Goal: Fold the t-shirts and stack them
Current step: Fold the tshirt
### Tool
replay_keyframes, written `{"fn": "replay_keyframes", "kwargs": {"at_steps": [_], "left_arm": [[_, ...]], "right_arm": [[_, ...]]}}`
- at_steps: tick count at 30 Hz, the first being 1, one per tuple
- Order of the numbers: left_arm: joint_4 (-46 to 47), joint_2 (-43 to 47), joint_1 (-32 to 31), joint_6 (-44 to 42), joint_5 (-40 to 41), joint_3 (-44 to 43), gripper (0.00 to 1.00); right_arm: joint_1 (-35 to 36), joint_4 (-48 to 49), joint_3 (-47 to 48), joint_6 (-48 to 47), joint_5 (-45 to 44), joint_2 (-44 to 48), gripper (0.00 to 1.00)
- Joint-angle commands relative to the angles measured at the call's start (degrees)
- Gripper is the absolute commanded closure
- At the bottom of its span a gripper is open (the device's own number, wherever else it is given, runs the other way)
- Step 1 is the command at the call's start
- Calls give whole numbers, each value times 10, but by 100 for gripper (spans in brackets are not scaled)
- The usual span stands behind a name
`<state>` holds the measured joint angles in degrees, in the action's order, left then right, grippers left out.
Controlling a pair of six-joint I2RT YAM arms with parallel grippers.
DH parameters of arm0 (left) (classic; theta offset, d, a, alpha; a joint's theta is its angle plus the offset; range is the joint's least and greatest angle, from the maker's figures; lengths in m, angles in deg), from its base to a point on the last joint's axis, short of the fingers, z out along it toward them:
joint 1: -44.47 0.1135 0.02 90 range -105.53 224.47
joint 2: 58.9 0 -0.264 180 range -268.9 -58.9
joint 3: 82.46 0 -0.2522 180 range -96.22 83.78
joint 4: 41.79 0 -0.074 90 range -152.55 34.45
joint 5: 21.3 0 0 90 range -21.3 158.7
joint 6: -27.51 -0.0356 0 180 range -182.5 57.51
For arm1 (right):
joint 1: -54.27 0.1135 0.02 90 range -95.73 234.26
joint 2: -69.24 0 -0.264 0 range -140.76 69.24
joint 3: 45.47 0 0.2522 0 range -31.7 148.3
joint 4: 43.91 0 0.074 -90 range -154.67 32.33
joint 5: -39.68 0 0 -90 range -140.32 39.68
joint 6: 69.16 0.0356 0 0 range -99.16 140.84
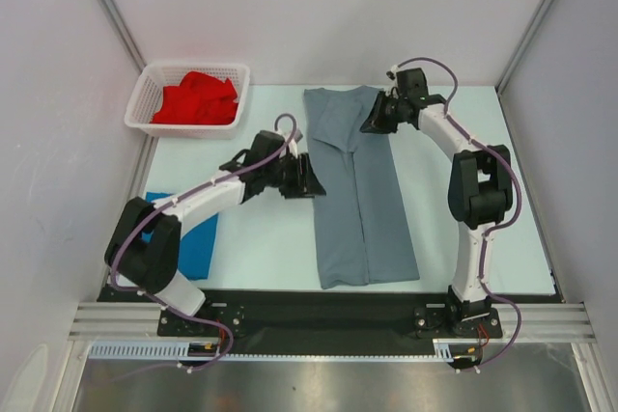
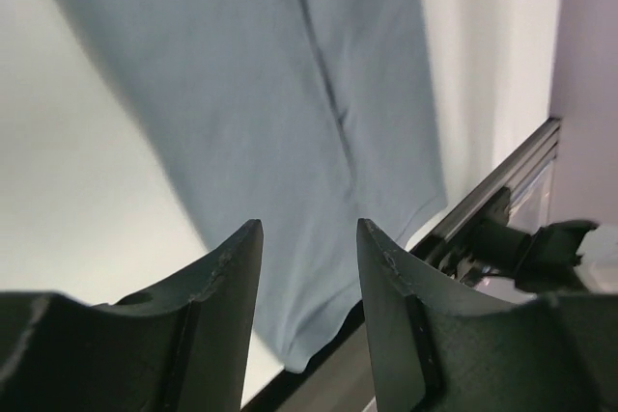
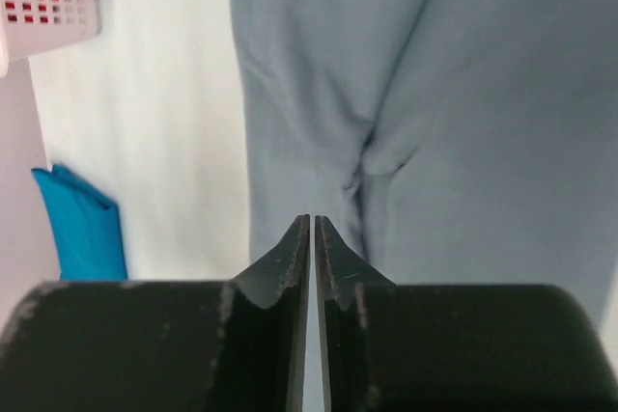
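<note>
1. the slate grey t-shirt [image 1: 362,200] lies in the middle of the table [image 1: 270,238], folded lengthwise into a long strip. it runs from the far side toward the near edge, and a seam or fold line runs down its length.
2. the left gripper [image 1: 311,178] hangs at the left edge of the grey shirt, about halfway along it. in the left wrist view its fingers [image 2: 232,267] stand apart with nothing between them, and the grey cloth shows below the gap.
3. the right gripper [image 1: 372,123] is over the far end of the grey shirt. in the right wrist view its jaws are drawn together to a thin slit. i see no cloth caught between them, only a puckered crease in the shirt just beyond the tips.
4. the red t-shirt [image 1: 198,98] sits crumpled in the white mesh basket [image 1: 141,103] at the far left corner.
5. the bright blue t-shirt [image 1: 198,243] lies flat near the left edge of the table, partly hidden under the left arm and well apart from the grey one.
</note>
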<state>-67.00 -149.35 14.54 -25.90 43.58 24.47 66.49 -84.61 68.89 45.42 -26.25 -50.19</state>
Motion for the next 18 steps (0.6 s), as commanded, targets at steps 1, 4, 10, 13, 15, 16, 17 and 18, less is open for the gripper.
{"fn": "replay_keyframes", "kwargs": {"at_steps": [1, 4, 10, 13, 15, 16, 17, 18], "left_arm": [[30, 61, -21, 38, 18, 60, 51], [31, 98, -28, 55, 17, 103, 50], [6, 186, -30, 59, 39, 166, 50], [3, 216, -30, 73, 43, 190, 50], [1, 227, -32, 80, 46, 201, 49], [-6, 231, -32, 80, 48, 202, 48], [-9, 233, -33, 80, 48, 202, 47], [-13, 233, -34, 78, 46, 201, 45]], "right_arm": [[24, 12, 0, 21, 23, -6, 91], [53, 9, 12, 28, 24, -32, 100], [79, 6, 24, 41, 37, -71, 100], [79, 13, 28, 42, 33, -87, 100], [76, 8, 35, 38, 30, -105, 100], [74, 6, 40, 37, 26, -110, 100], [66, 6, 39, 36, 26, -113, 100], [61, 7, 36, 36, 26, -118, 100]]}}
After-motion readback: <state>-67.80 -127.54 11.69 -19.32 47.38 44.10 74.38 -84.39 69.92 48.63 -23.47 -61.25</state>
